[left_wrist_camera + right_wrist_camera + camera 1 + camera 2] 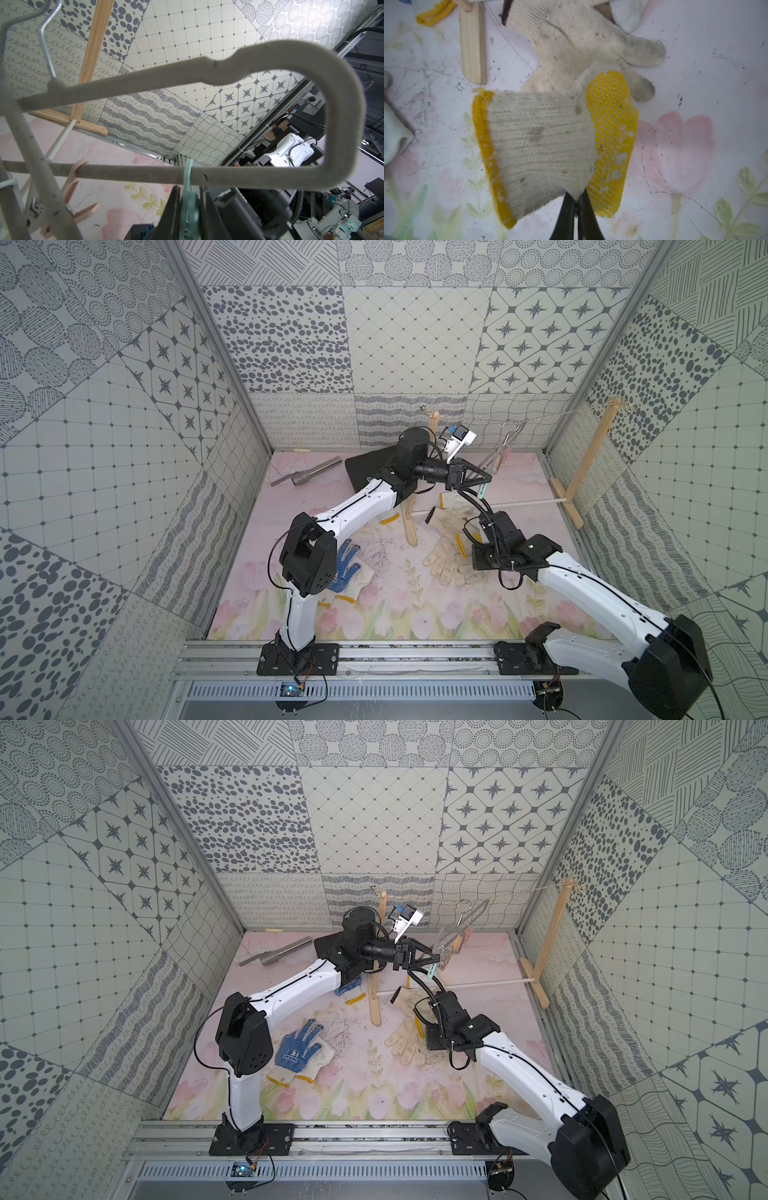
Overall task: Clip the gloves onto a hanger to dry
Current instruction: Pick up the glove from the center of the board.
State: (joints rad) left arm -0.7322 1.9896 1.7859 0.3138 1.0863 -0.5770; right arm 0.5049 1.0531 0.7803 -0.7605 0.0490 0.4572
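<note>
Well left of the left post (410, 531), by the back wall, a pipe (309, 474) was seen lying on the mat (374, 614). Nearer and left of the post's foot, a blue-dotted glove (297, 1048) was laid palm up over cream knit. A second blue glove (347, 986) was half hidden under the left arm (361, 499), and a yellow cuff (390, 519) was seen just beside the foot.

Right of the post and above the mat, the left gripper (487, 479) was raised. In the left wrist view its jaws were closed on a mint peg (189, 205), pinched between both fingers. That peg was looped round the lower bar of the hanger (145, 80), and a pink peg (72, 178) was clipped on the same bar. The hanger was placed right of the post's top, its hook up at the string (557, 415) that was run across to the right post (594, 452).

Right of the post's foot, soiled cream gloves (444, 564) were spread on the mat, touching each other. Over them the right gripper (578, 199) was held, jaws pressed together on an edge of the yellow-dotted glove (542, 141). That glove was drawn up toward the wrist camera, overlapping a cream finger. Whether it was clear of the mat could not be told.
</note>
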